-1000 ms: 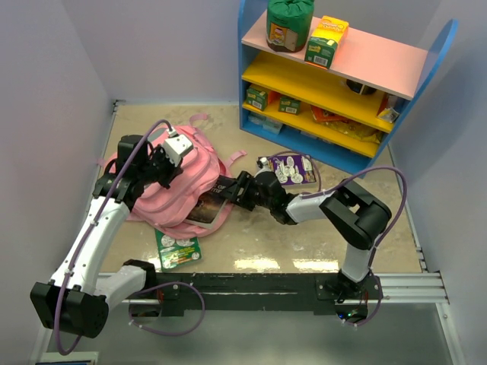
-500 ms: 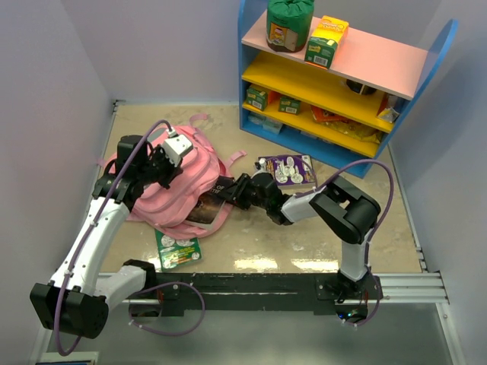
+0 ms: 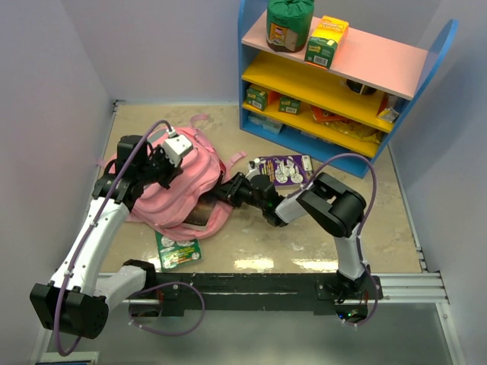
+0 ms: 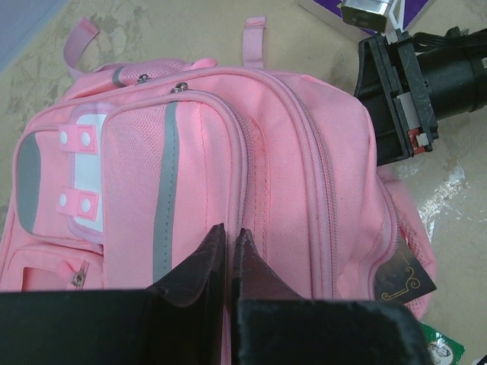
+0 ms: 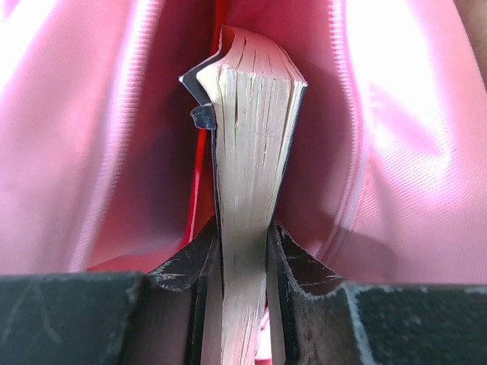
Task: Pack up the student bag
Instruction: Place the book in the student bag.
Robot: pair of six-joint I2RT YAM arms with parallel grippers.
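Note:
The student bag [image 3: 156, 199] is a pink backpack lying flat at the left of the table. My left gripper [image 3: 162, 169] sits on top of it; in the left wrist view the jaws [image 4: 228, 232] are pinched together on a fold of the bag's pink fabric [image 4: 289, 152]. My right gripper [image 3: 227, 190] is shut on a thick book with a dark cover [image 5: 255, 137] and holds it on edge inside the bag's opening, with pink lining [image 5: 411, 152] on both sides. A corner of the book [image 4: 403, 277] shows at the bag's mouth.
A green flat packet [image 3: 177, 249] lies in front of the bag. A purple box [image 3: 285, 169] lies beside the right arm. A blue shelf unit [image 3: 335, 84] with snacks and boxes stands at the back right. Walls close in the left and back.
My right gripper has moved left and pushed the book deeper into the bag, and the right elbow has followed. The left gripper has held still on the bag.

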